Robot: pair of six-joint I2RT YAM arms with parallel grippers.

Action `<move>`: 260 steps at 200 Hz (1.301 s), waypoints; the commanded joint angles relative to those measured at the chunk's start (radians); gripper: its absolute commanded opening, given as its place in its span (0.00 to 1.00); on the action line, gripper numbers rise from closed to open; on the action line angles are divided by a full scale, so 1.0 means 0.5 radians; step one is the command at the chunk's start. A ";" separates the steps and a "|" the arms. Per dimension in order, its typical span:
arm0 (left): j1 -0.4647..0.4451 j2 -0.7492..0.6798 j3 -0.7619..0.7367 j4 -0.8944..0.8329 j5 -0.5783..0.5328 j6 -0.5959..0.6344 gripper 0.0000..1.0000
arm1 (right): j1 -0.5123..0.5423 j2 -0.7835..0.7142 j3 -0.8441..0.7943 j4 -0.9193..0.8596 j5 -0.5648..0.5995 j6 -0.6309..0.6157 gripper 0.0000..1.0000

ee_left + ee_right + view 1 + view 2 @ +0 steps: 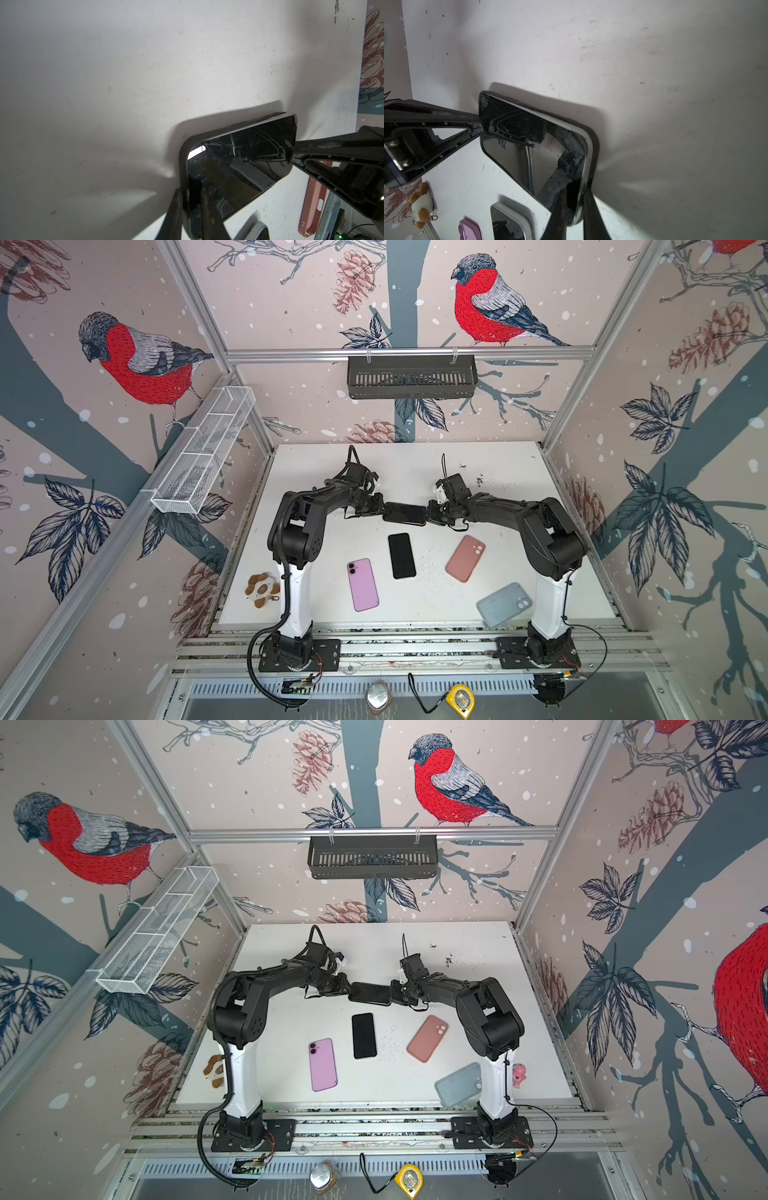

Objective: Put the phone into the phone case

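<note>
**Two grippers pinch the opposite ends of a cased black phone over the white tabletop.**

The left gripper (192,197) has its fingers (209,207) nearly together, clamped on one short end of the phone (239,166). The right gripper (574,193) grips the other end the same way. The phone's silver edge shows above the rim of the black phone case (593,145), so it looks only partly seated. The pair is held over the middle of the scuffed tabletop (519,489). Nearer the front edge lie a spare black phone (402,556), a lilac phone (363,585) and a pink case (465,558). A blue-grey case (503,604) lies by the front right corner, and a plush toy (262,589) sits near the front left corner. Bullfinch wallpaper (137,360) lines the walls, which carry a white wire basket (203,452) and a black basket (411,377).
</note>
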 commanded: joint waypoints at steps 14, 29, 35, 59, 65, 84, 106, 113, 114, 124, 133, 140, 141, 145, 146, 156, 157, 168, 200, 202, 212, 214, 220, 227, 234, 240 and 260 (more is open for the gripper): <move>-0.057 0.065 -0.026 -0.160 0.073 0.048 0.17 | 0.070 0.131 -0.057 -0.077 0.114 -0.083 0.01; -0.059 0.066 -0.026 -0.161 0.075 0.048 0.17 | 0.070 0.129 -0.059 -0.084 0.129 -0.086 0.01; -0.062 0.066 -0.027 -0.162 0.075 0.048 0.17 | 0.072 0.131 -0.062 -0.084 0.133 -0.086 0.01; -0.060 0.063 -0.022 -0.164 0.070 0.050 0.17 | 0.069 0.115 -0.050 -0.102 0.122 -0.094 0.03; -0.059 0.063 -0.022 -0.164 0.068 0.050 0.17 | 0.066 0.101 -0.036 -0.119 0.121 -0.106 0.06; -0.059 0.051 -0.019 -0.176 0.041 0.058 0.18 | 0.039 0.008 0.035 -0.213 0.170 -0.159 0.17; -0.060 0.031 -0.015 -0.192 -0.004 0.075 0.19 | -0.018 -0.127 0.138 -0.353 0.244 -0.247 0.25; -0.059 0.026 -0.015 -0.185 0.000 0.075 0.19 | -0.040 -0.155 0.170 -0.387 0.264 -0.273 0.25; -0.059 0.026 -0.015 -0.184 0.001 0.075 0.19 | -0.044 -0.159 0.173 -0.391 0.266 -0.276 0.25; -0.059 0.026 -0.012 -0.183 0.011 0.072 0.18 | -0.073 -0.175 0.218 -0.422 0.280 -0.305 0.26; -0.059 0.024 -0.010 -0.183 0.017 0.071 0.19 | -0.101 -0.165 0.263 -0.439 0.274 -0.322 0.26; -0.059 0.023 -0.009 -0.183 0.017 0.070 0.18 | -0.120 -0.136 0.310 -0.461 0.262 -0.336 0.26; -0.059 0.023 -0.009 -0.182 0.017 0.071 0.18 | -0.124 -0.131 0.319 -0.467 0.259 -0.335 0.26; -0.060 0.021 -0.012 -0.179 0.017 0.071 0.18 | -0.132 -0.110 0.355 -0.485 0.250 -0.348 0.26; -0.059 0.021 -0.011 -0.180 0.017 0.071 0.18 | -0.134 -0.104 0.364 -0.492 0.249 -0.350 0.26; -0.061 0.020 -0.016 -0.185 0.014 0.073 0.19 | -0.150 -0.053 0.451 -0.551 0.245 -0.375 0.26; -0.060 0.020 -0.016 -0.185 0.014 0.074 0.19 | -0.153 -0.050 0.458 -0.555 0.246 -0.378 0.26; -0.060 0.020 -0.016 -0.189 0.018 0.075 0.19 | -0.161 -0.030 0.495 -0.570 0.261 -0.388 0.26; -0.065 0.026 -0.011 -0.191 0.021 0.077 0.19 | -0.159 -0.057 0.410 -0.569 0.282 -0.401 0.24; -0.063 0.026 -0.010 -0.193 0.020 0.078 0.19 | -0.157 -0.066 0.393 -0.560 0.285 -0.398 0.23; -0.063 0.029 -0.006 -0.193 0.025 0.077 0.19 | -0.147 -0.125 0.293 -0.508 0.286 -0.384 0.23; -0.063 0.029 -0.005 -0.193 0.026 0.076 0.19 | -0.146 -0.137 0.271 -0.500 0.285 -0.380 0.22; -0.063 0.029 0.001 -0.193 0.025 0.073 0.19 | -0.138 -0.167 0.218 -0.468 0.273 -0.369 0.22; -0.065 0.032 0.003 -0.193 0.024 0.075 0.19 | -0.126 -0.198 0.158 -0.439 0.258 -0.356 0.21; -0.064 0.032 0.003 -0.193 0.024 0.075 0.19 | -0.112 -0.218 0.110 -0.416 0.244 -0.350 0.21; -0.065 0.035 0.005 -0.193 0.024 0.073 0.19 | -0.101 -0.227 0.084 -0.398 0.223 -0.349 0.21; -0.065 0.039 0.001 -0.194 0.024 0.074 0.19 | -0.072 -0.226 0.024 -0.364 0.183 -0.343 0.20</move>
